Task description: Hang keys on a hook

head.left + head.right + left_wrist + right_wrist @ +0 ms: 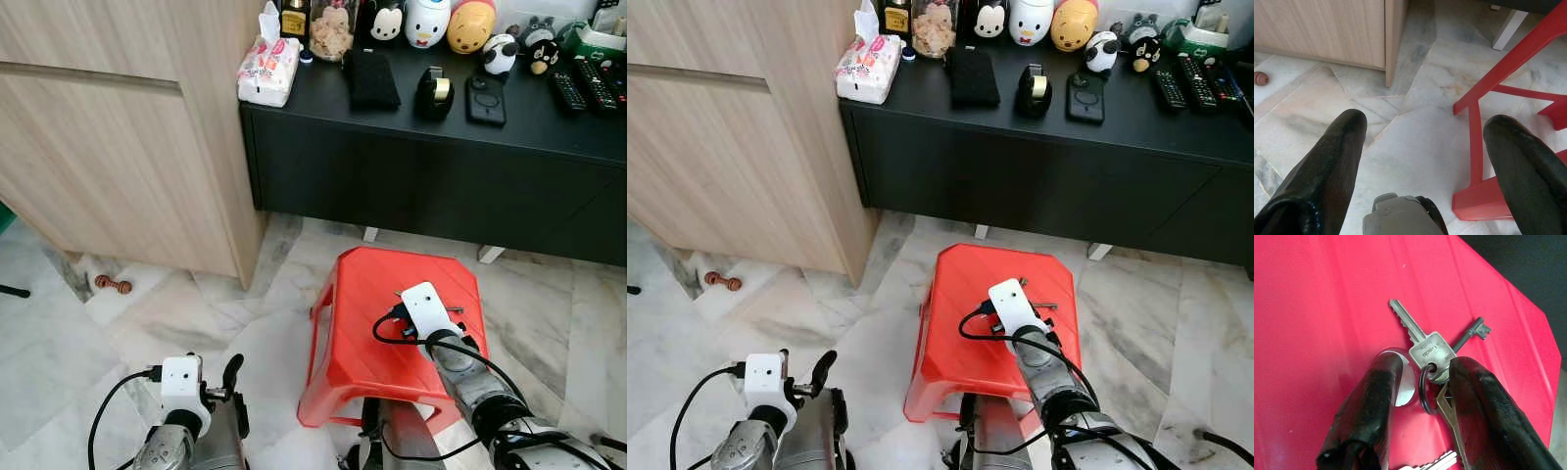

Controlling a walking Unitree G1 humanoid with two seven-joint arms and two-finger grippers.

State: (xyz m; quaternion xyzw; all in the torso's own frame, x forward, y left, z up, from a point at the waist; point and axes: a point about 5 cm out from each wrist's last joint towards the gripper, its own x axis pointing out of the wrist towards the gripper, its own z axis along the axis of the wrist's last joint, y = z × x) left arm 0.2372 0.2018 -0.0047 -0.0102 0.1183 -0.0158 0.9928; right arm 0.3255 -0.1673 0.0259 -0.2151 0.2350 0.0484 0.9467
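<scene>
Where ribbed red plastic stool [1317,308] gleams, right gripper [1422,382] straddles metal keys [1430,352].

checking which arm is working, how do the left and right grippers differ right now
The right gripper is down on the red stool, its jaws straddling the key bunch; the left gripper hangs low over the marble floor beside the stool, near nothing. The right's jaws are narrowed around the key ring; the left's are spread wide and empty. Both have two black fingers.
</scene>
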